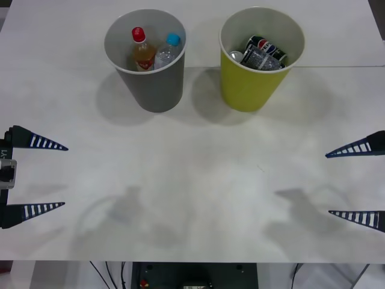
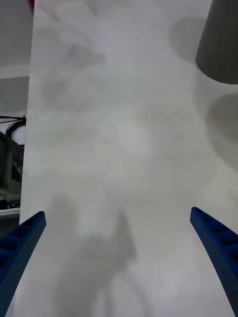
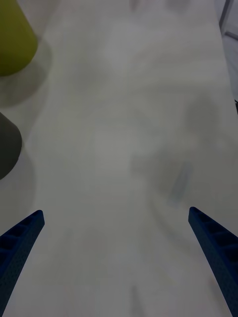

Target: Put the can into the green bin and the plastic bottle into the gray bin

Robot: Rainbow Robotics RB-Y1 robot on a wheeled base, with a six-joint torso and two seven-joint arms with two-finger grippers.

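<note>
The gray bin stands at the back left of the table and holds the plastic bottle with its light blue cap, beside an orange-liquid bottle with a red cap. To its right, the green bin holds a dark can and other crushed containers. My left gripper is open at the left edge, my right gripper open at the right edge, both empty and well short of the bins. The gray bin's side shows in the right wrist view. In the left wrist view the green bin and gray bin show.
A white table spreads between the grippers and the bins, with arm shadows on it. Cables and a dark base lie below the front edge. A seam runs across the table behind the green bin.
</note>
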